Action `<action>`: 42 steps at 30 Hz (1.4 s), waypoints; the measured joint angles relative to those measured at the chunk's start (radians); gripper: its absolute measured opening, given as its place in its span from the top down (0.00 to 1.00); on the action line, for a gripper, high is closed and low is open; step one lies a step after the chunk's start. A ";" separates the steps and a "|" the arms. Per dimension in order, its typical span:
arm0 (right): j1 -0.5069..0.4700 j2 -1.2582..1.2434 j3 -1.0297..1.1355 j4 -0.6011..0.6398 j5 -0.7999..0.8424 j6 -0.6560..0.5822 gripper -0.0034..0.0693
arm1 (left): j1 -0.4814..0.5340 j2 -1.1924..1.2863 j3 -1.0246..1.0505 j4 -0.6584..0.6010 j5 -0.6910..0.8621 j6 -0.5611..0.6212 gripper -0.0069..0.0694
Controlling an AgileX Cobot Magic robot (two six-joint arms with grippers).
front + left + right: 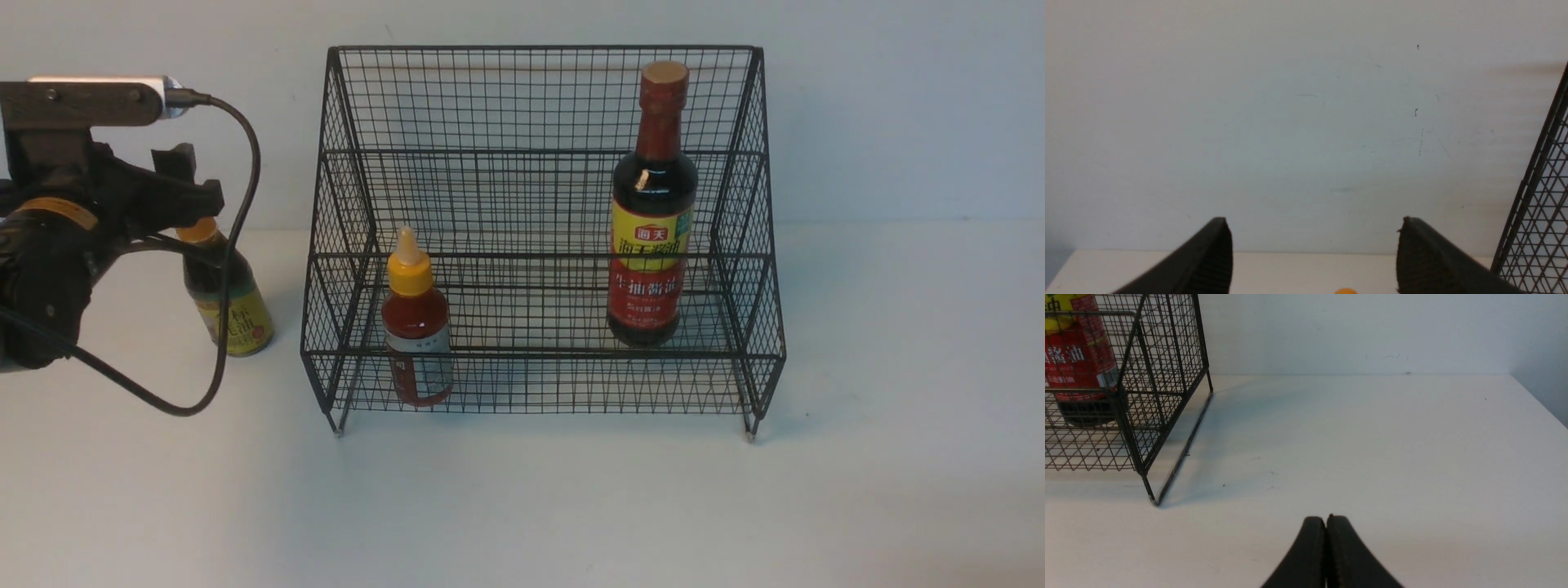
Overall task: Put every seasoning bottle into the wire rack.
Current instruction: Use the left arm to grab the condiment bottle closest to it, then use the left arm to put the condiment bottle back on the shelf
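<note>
At frame left your left gripper [192, 184] gapes wide over the yellow-label bottle [235, 314], gripping nothing, and that bottle stands on the table [522, 506] outside the rack [539, 106], which holds the red bottle [416, 327] lower left and the tall bottle [653, 220] at right, so one remains; your right gripper [1326, 522] is closed, empty.

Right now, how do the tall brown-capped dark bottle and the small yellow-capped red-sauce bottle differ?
The tall brown-capped dark bottle dwarfs the small yellow-capped red-sauce bottle. The tall bottle has a flat cap, the small bottle a pointed nozzle. The tall bottle stands right, the small left. Both stand upright inside the black wire-mesh rack.
</note>
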 joint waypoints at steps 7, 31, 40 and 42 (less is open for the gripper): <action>0.000 0.000 0.000 -0.001 0.000 0.000 0.97 | 0.000 0.046 -0.009 0.002 -0.002 -0.005 0.27; 0.000 0.000 0.000 -0.001 0.000 0.001 0.97 | -0.025 -0.058 -0.003 0.162 0.206 -0.096 0.53; 0.000 0.000 0.000 -0.001 0.000 0.001 0.97 | -0.231 -0.428 -0.006 0.189 0.238 -0.123 0.53; 0.000 0.000 0.000 -0.001 0.000 0.001 0.97 | -0.291 -0.470 -0.022 0.190 0.267 -0.123 0.53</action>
